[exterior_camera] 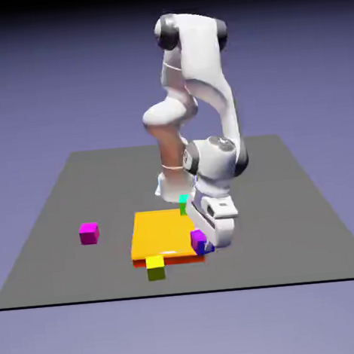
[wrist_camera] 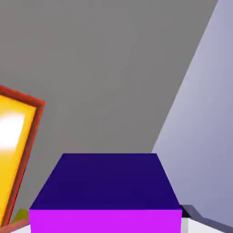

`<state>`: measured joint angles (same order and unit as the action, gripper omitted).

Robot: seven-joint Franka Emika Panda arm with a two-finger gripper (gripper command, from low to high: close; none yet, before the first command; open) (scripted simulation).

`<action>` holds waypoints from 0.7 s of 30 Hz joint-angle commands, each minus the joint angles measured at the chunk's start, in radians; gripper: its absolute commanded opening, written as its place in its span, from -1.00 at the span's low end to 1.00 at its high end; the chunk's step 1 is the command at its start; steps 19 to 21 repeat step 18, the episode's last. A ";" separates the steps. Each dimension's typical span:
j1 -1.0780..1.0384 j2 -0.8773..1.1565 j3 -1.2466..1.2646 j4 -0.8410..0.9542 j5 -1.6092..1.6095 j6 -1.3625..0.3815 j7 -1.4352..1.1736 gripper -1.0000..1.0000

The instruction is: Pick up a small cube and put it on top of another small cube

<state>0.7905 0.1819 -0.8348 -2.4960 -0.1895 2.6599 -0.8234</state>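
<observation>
Currently the gripper (exterior_camera: 203, 243) sits low in the exterior view, just right of the frame's centre and below it, at the right edge of the orange slab (exterior_camera: 164, 235). Its fingers are closed on the small cube (exterior_camera: 199, 239), which shows a violet-purple face and dark blue sides. In the hand view this small cube (wrist_camera: 107, 191) fills the lower middle of the frame, large, with a dark blue face above a bright magenta band; only a bit of each fingertip (wrist_camera: 187, 212) shows, at the lower left and lower right. The slab (wrist_camera: 13, 141) appears at the left edge, tilted. A yellow-green cube (exterior_camera: 155, 267) touches the slab's lower edge, a teal-green cube (exterior_camera: 184, 203) stands at its upper right, and a magenta-pink cube (exterior_camera: 89, 233) lies well apart on the grey table (exterior_camera: 304, 214), left of centre.
</observation>
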 commanded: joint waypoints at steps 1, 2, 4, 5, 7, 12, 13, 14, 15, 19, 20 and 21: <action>-0.035 -0.032 -0.033 -0.030 -0.025 0.002 0.010 -1.00; -0.035 -0.032 -0.033 -0.030 -0.025 0.002 0.010 -1.00; -0.103 0.035 0.040 -0.025 0.040 0.059 -0.034 -1.00; -0.137 0.068 0.076 -0.023 0.072 0.088 -0.055 -1.00; -0.205 0.134 0.148 -0.017 0.137 0.145 -0.099 -1.00; -0.224 0.153 0.168 -0.016 0.155 0.161 -0.111 1.00; -0.190 0.119 0.132 -0.019 0.122 0.132 -0.089 1.00; -0.156 0.086 0.096 -0.021 0.090 0.103 -0.067 1.00; -0.122 0.053 0.060 -0.024 0.058 0.075 -0.046 1.00; -0.035 -0.032 -0.033 -0.030 -0.025 0.002 0.010 1.00; -0.035 -0.032 -0.033 -0.030 -0.025 0.002 0.010 1.00; -0.035 -0.032 -0.033 -0.030 -0.025 0.002 0.010 1.00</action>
